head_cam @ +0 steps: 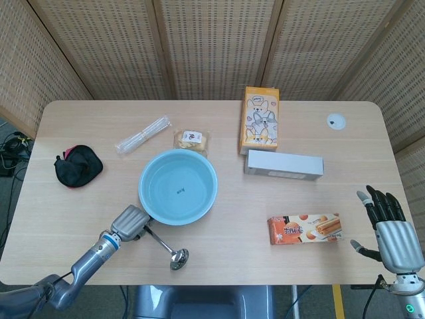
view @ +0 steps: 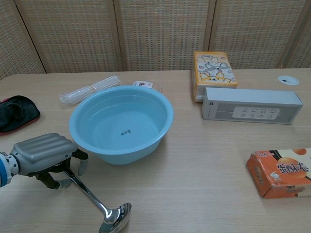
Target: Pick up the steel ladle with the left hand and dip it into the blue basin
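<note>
Pale wood-grain worktop (head_cam: 99, 119) with rounded corners, filling most of the head view. Round white grommet (head_cam: 336, 121) set into it near the far right corner. Behind, a folding screen (head_cam: 212, 46) of woven rattan panels in light wooden frames, closing off the back and angling in at both sides. Grey floor (head_cam: 8, 193) at the left edge, with a tangle of dark cables (head_cam: 12, 149) lying on it. Even, soft light, shadows faint.
</note>
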Robot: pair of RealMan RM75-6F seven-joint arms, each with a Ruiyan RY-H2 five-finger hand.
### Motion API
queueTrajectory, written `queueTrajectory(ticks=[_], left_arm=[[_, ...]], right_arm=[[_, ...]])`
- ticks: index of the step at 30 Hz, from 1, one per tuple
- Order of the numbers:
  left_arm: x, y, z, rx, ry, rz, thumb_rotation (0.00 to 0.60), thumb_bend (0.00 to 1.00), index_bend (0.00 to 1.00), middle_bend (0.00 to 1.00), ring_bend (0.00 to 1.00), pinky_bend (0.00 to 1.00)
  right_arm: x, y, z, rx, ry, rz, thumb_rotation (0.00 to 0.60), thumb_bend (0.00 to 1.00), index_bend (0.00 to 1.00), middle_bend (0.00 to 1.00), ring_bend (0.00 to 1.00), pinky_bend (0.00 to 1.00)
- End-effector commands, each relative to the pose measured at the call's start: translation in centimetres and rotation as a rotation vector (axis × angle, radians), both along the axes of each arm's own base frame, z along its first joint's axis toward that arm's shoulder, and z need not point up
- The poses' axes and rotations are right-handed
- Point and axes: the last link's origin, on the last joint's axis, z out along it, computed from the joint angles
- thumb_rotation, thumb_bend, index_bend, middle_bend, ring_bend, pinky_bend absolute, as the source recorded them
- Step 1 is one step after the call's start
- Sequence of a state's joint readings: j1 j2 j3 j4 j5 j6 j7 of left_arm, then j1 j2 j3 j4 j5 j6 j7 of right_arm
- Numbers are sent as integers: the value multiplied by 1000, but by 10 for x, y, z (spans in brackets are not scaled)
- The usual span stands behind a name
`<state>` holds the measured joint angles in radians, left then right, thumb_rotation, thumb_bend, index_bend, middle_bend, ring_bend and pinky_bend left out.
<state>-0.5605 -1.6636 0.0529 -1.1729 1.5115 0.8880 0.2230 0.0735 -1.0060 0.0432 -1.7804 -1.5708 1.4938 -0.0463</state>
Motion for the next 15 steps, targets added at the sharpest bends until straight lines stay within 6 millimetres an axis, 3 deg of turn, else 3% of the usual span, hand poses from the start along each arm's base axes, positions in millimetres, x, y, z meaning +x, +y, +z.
queueTrajectory(ticks=[1, 6, 11, 15], left_arm=[[0, 0, -1, -4, 0, 7, 600, 394, 476, 973, 938, 1000], [-1, -1, -1, -1, -2, 12, 600, 518, 587, 973, 938, 1000], [-1, -1, 4, 6, -24, 22, 600, 732, 733, 974, 938, 1000], [-2, -2, 11, 13, -32, 23, 600, 812, 806, 973, 938, 1000]], right_arm=[[0, 0, 0, -1, -1, 0, 600, 0, 0, 0, 0, 0], [0, 0, 1, -3, -3, 0, 600, 0, 0, 0, 0, 0], [0, 0, 2, -4, -8, 0, 600, 0, 0, 0, 0, 0], [0, 0, 2, -3, -10, 1, 600, 0, 0, 0, 0, 0]])
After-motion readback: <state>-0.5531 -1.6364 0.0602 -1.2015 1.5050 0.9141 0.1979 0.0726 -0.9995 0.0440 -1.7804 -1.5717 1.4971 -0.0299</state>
